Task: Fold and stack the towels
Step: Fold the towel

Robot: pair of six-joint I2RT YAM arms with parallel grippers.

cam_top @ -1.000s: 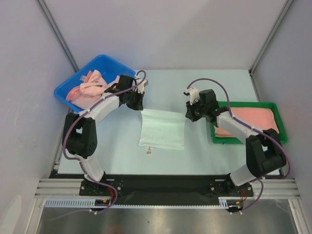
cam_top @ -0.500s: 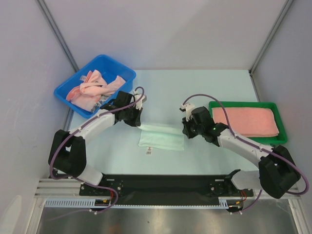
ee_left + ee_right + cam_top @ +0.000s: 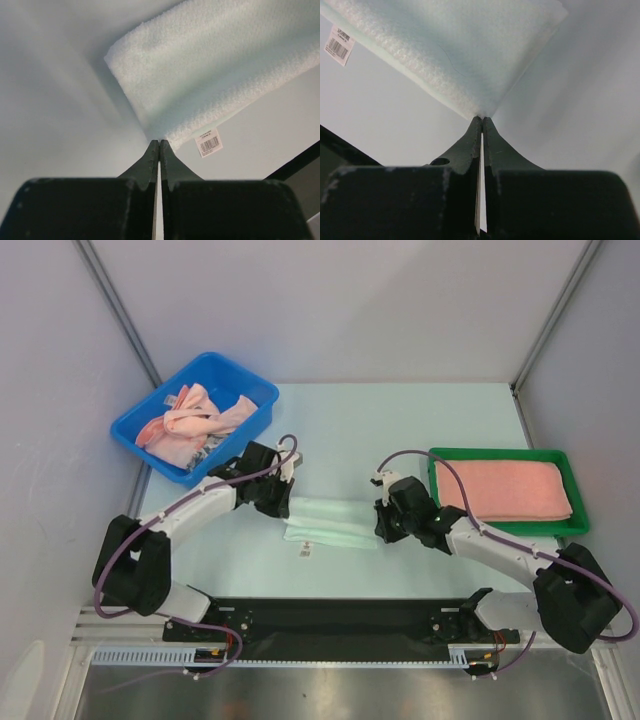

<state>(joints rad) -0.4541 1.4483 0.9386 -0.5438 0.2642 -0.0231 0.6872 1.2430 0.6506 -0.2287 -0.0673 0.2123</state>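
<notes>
In the top view, the mint towel (image 3: 330,521) lay folded into a narrow band on the bench (image 3: 400,425), between the two arms. The left gripper (image 3: 287,505) sat at its left end and the right gripper (image 3: 384,527) at its right end. Behind the left arm, a blue bin (image 3: 255,390) held loose pink towels (image 3: 190,418). Beside the right arm, a green tray (image 3: 500,452) carried a folded salmon towel (image 3: 510,490).

In the left wrist view, the fingers were pressed together, pinching a near corner of the mint towel, with a barcode tag (image 3: 207,143) just beside them.

In the right wrist view, the fingers likewise pinched a corner of the towel, well apart from the tag.
</notes>
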